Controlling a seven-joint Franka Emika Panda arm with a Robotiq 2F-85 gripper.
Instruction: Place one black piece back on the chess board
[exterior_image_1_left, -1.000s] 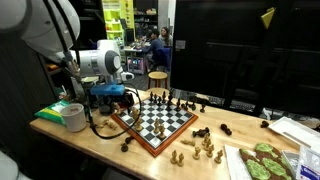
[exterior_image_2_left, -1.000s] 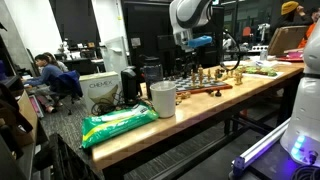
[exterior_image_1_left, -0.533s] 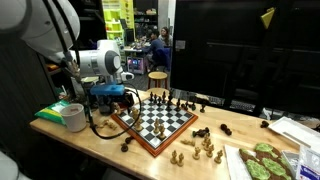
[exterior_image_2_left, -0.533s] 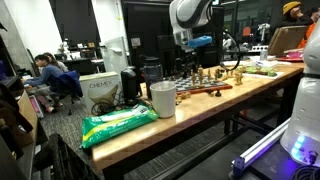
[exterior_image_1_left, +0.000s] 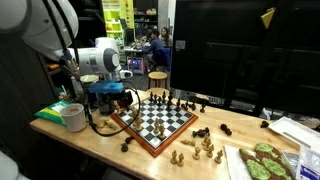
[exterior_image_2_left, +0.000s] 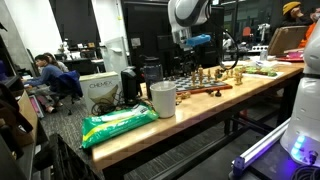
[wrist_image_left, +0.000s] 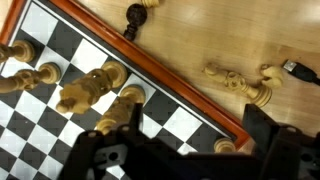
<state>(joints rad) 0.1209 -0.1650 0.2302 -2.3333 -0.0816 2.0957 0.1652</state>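
While the jaws gape wide over the chess board (wrist_image_left: 170, 82) frame, several black pieces lie outside.

Pale pieces (wrist_image_left: 92, 90) on the chess board (wrist_image_left: 170, 80) — black pieces (wrist_image_left: 134, 13) beside it

Black-and-white checked chess board (exterior_image_1_left: 160, 126) — reddish-brown frame, pale tan pieces (wrist_image_left: 88, 92), black pieces (wrist_image_left: 135, 14), green bag (exterior_image_2_left: 118, 124)
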